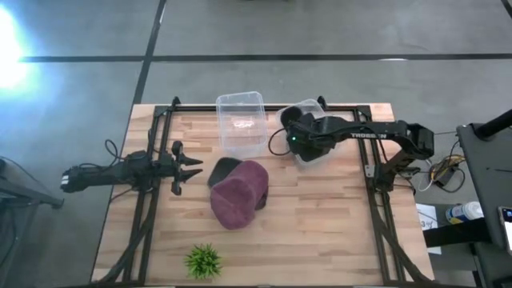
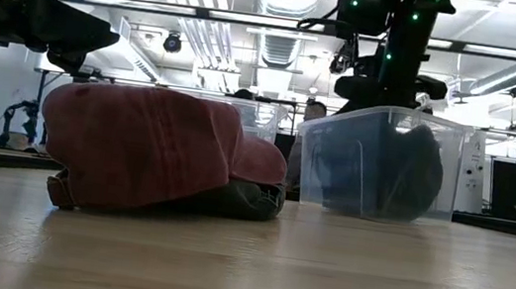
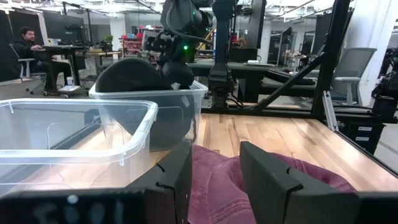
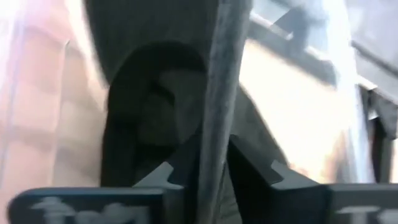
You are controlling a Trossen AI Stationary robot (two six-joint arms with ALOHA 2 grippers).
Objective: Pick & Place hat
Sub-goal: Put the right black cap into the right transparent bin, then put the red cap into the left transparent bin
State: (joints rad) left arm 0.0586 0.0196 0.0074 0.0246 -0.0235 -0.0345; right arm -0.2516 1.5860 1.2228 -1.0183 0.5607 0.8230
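A maroon hat (image 1: 238, 194) with a dark brim (image 1: 223, 169) lies on the wooden table near its middle, also seen in the low view (image 2: 143, 144). My left gripper (image 1: 189, 166) hovers open just left of the maroon hat (image 3: 217, 180), with its fingers pointing at it and touching nothing. A dark hat (image 2: 412, 173) stands inside a clear bin (image 1: 310, 112) at the far right of the table. My right gripper (image 1: 299, 141) reaches down into that bin and is opening to let go of the dark hat (image 4: 149, 118). My right gripper is parting its two fingers around a thin grey edge (image 4: 216, 118) of the dark hat, coming from above and pointing down into the bin. The hat stands upright on edge below the fingers, inside the bin's walls (image 2: 376, 160).
A second clear bin (image 1: 242, 120) stands at the far edge between the arms, with no hat in it (image 3: 74, 134). A small green plant (image 1: 203, 261) sits near the table's near edge. Black frame rails run along the table's left and right sides. People sit in the room behind.
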